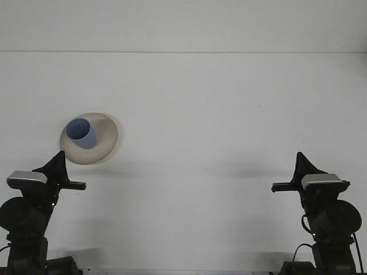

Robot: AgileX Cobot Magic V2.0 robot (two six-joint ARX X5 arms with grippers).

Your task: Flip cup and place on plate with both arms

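A light blue cup stands on the tan plate at the left of the white table, its open mouth facing up. My left gripper is below the plate near the table's front edge, apart from the cup, and points up. Its fingers look closed into one wedge with nothing in them. My right gripper is at the front right, far from the plate. It is also shut and holds nothing.
The white table runs back to a pale wall. Both arm bases and their cables sit along the front edge.
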